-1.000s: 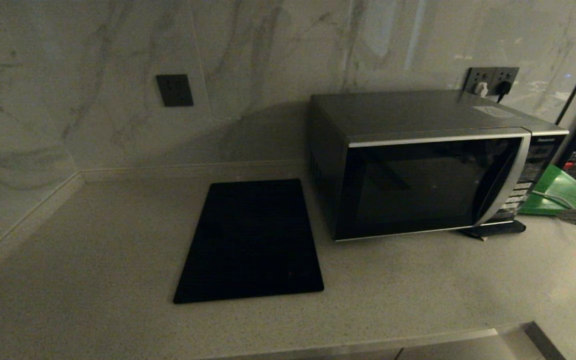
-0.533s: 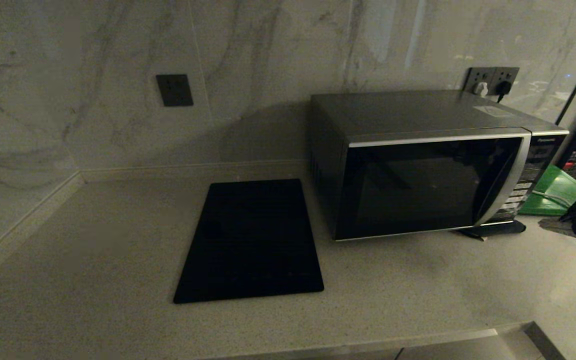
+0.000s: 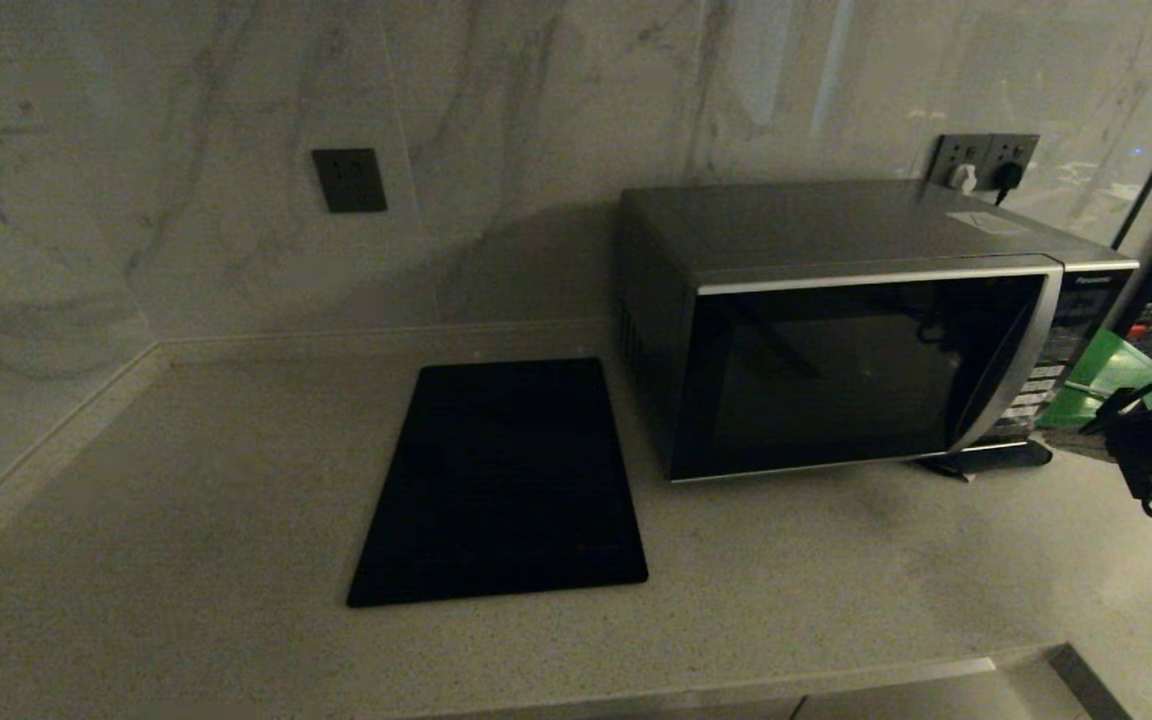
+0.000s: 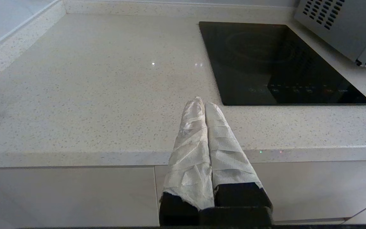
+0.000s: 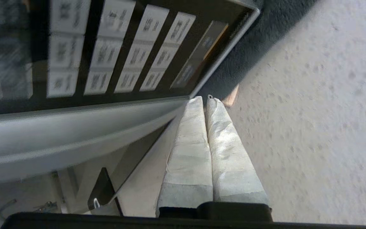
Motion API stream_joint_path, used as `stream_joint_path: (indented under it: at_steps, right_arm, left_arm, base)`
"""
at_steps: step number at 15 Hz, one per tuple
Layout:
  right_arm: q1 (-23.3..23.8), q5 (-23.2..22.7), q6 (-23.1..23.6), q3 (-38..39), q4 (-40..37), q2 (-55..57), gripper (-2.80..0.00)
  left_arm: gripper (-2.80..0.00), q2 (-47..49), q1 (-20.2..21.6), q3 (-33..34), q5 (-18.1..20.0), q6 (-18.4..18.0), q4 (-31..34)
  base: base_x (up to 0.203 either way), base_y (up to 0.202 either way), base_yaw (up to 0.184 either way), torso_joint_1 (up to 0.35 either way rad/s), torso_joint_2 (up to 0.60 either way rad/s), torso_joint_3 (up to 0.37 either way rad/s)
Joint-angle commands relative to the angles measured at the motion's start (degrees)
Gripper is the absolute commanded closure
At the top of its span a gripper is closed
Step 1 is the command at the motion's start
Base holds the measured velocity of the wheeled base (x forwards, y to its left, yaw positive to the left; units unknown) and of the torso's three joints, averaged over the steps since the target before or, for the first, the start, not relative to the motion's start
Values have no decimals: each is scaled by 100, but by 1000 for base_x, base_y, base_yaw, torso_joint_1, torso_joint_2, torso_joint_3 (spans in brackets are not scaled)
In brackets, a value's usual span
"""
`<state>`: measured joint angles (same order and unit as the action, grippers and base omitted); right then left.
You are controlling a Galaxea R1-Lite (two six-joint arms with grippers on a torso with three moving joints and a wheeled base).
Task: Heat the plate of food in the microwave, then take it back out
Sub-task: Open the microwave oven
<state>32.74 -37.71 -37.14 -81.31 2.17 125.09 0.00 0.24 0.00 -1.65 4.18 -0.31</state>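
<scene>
**Right gripper at the microwave's lower right corner**

The microwave [image 3: 861,330] stands on the counter [image 3: 186,480], door closed. The right gripper [image 5: 204,99], jaws clenched and empty, is near the bottom of the keypad [image 5: 116,54]. The left gripper [image 4: 202,103], jaws clenched, hangs at the counter's front edge.

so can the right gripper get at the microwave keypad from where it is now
Probably yes: the right gripper, shut and empty, is already by the lower corner of the microwave, and nothing shows between it and the keypad.
</scene>
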Motion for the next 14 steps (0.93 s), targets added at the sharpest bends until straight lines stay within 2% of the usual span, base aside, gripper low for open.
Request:
stream_joint_path:
  at_steps: [1,8,14]
  right_arm:
    - [-34,-18,-21,-146,3,252,0]
    - [-144,-18,-134,-613,18,634,0]
    - [-234,166,-144,-912,20,850,0]
  left_arm:
    - [0,9,2,0,-2,4,-5]
    - [0,9,2,0,-2,4,-5]
    - [0,8,2,0,-2,4,-5]
  base:
    - [0,0,0,0,0,0]
    - [0,0,0,0,0,0]
    - [0,0,0,0,0,0]
